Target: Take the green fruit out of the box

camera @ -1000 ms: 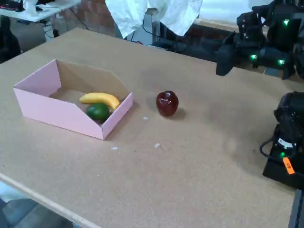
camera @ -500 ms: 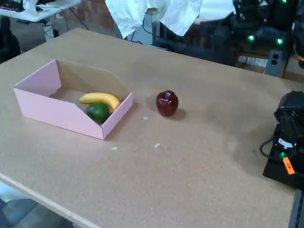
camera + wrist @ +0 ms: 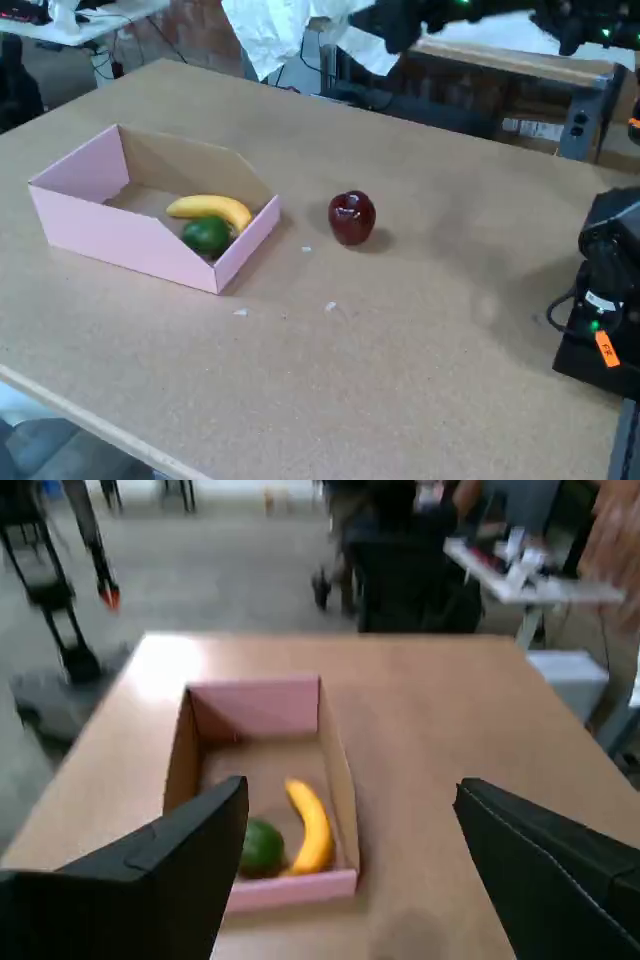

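Observation:
The green fruit point(image 3: 207, 236) lies in the near right corner of the pink box point(image 3: 120, 240), touching the yellow banana point(image 3: 212, 208). My gripper point(image 3: 345, 880) hangs high above the table with its fingers wide apart and nothing between them. From the wrist view, the box point(image 3: 260, 705) lies ahead and below. There the green fruit point(image 3: 262, 848) sits beside the banana point(image 3: 312, 828) and is partly hidden by my left finger point(image 3: 150, 880). In the fixed view my arm point(image 3: 470, 12) crosses the top edge, far from the box.
A dark red apple point(image 3: 352, 217) stands on the table right of the box. Small white crumbs point(image 3: 330, 306) lie in front of it. The arm's black base point(image 3: 605, 300) with cables occupies the right edge. White cloth point(image 3: 300, 30) hangs behind the table.
My arm has swung from the right side up and leftward along the top of the fixed view. The box, fruits and apple have not moved.

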{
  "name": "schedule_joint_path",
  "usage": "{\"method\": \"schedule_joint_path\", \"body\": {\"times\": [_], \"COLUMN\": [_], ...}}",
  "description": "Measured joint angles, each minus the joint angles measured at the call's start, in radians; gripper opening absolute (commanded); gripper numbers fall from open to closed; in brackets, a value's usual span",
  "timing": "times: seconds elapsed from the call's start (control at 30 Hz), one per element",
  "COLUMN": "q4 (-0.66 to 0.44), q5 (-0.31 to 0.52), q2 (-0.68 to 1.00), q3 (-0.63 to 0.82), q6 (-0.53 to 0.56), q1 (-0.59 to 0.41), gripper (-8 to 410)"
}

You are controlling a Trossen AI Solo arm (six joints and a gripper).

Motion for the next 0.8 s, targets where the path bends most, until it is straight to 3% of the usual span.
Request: {"method": "schedule_joint_path", "body": {"times": [0.2, 0.3, 0.53, 0.8], "q4": [-0.288, -0.376, -0.512, -0.595], "q5": [0.001, 0.001, 0.001, 0.002], "q2": [0.255, 0.367, 0.597, 0.83], "q3": [0.291, 0.419, 0.687, 0.895], "q6": [-0.038, -0.099, -0.298, -0.401], "q1": [0.015, 0.024, 0.035, 0.037], "gripper": [286, 286, 286, 286]}}
